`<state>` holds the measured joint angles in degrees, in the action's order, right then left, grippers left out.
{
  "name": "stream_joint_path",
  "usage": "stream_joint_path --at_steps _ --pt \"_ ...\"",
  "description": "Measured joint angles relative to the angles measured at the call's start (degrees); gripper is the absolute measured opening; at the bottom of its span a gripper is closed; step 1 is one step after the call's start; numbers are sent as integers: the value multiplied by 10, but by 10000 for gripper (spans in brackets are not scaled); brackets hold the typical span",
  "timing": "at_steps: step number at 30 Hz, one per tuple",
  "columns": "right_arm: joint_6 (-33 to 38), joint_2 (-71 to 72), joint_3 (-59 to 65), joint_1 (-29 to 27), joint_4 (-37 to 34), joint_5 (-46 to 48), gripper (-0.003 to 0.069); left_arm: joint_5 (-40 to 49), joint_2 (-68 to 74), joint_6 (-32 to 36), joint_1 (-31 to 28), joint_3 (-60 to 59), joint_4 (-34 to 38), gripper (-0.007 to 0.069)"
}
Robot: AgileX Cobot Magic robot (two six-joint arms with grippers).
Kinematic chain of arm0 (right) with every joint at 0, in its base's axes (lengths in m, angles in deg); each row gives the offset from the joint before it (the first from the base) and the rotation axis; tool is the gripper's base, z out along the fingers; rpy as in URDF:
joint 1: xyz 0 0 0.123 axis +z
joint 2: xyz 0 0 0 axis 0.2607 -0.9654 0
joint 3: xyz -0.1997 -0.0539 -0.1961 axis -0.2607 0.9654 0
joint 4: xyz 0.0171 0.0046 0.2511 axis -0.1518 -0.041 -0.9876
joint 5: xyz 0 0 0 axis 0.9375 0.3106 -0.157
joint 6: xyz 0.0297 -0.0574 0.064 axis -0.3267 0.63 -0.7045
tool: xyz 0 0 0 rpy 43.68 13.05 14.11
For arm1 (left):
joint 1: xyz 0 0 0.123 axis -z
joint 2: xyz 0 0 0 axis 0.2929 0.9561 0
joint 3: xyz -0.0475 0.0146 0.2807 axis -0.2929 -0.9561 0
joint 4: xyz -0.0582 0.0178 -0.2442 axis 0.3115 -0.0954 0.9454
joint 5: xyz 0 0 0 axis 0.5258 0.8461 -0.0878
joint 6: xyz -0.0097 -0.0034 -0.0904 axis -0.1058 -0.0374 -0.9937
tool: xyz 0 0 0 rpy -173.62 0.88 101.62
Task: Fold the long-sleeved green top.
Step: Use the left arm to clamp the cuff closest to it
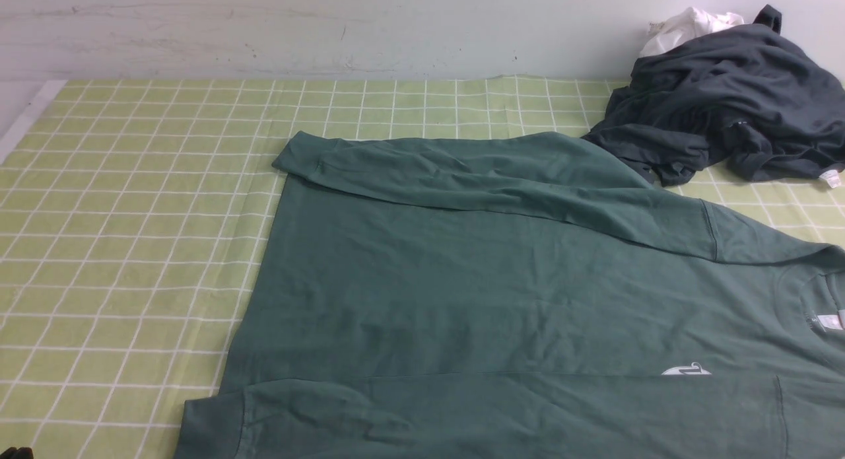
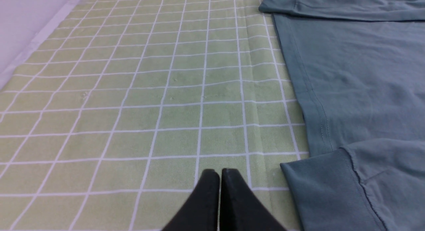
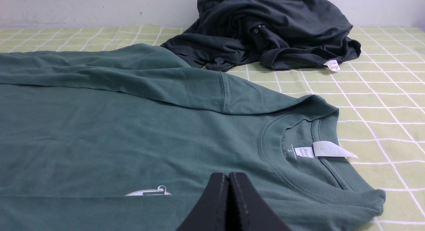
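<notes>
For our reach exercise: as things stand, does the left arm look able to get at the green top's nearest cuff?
Probably yes. The left gripper is beside the cuff of the green top, with only bare checked cloth between them. Its jaws are shut and would need opening.

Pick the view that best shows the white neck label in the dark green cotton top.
Right wrist view: the white neck label is close and unobstructed. Front view catches only a blurred patch; left wrist view misses it.
</notes>
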<state>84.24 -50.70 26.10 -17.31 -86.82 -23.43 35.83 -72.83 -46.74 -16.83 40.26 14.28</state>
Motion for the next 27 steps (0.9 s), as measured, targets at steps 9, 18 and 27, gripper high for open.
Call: stream_joint_path --at_steps 9,18,27 --pt "0 0 1 0 -3 -9 -16 -9 0 -1 0 0 0 -4" --pt "-27 0 2 0 -47 -292 -16 -276 0 0 0 -1 -2 -4" --pt "-136 0 2 0 -74 -462 -16 -593 0 -110 0 -1 3 -4"
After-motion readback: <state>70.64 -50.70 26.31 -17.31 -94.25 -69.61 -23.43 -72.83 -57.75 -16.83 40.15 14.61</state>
